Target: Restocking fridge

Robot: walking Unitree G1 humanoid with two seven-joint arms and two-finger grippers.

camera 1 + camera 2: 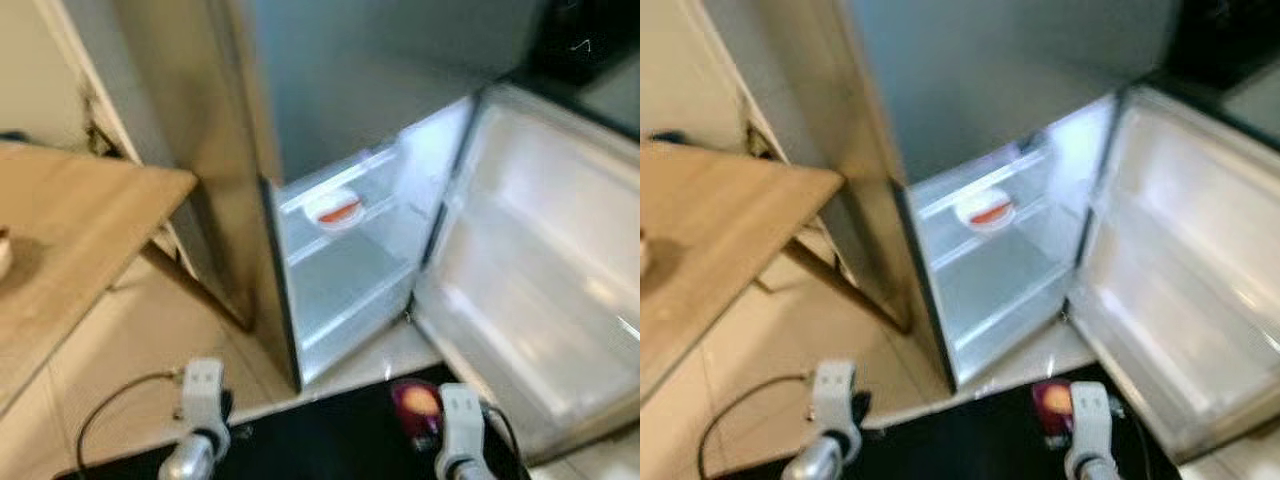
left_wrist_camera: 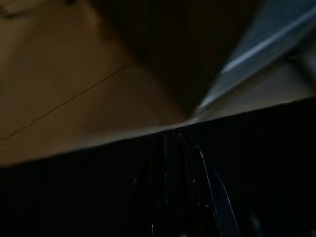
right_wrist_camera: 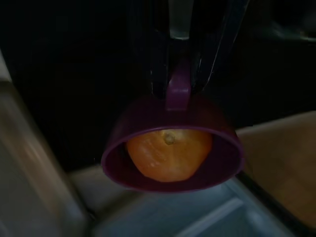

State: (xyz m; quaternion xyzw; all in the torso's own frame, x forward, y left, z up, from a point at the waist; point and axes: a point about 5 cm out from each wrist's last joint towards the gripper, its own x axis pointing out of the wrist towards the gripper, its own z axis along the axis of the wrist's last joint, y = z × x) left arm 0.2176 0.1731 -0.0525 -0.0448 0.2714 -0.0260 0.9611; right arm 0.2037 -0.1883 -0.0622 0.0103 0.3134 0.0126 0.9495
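Note:
The fridge [image 1: 350, 260] stands ahead with its lower compartment lit and its door [image 1: 540, 260] swung wide to the right. On an upper shelf sits a white bowl [image 1: 337, 211] with something red in it; the shelf below is bare. A purple cup [image 3: 173, 148] with an orange [image 3: 169, 154] inside hangs by its handle from my right gripper [image 3: 177, 81], which is shut on the handle. The cup [image 1: 417, 402] is low in front of the fridge, beside my right arm [image 1: 460, 430]. My left arm [image 1: 200, 420] hangs idle at the lower left.
A wooden table [image 1: 70, 240] stands to the left, its corner near the fridge's side. A black cable [image 1: 110, 405] loops over the pale tiled floor [image 1: 160, 330]. The open door takes up the space on the right.

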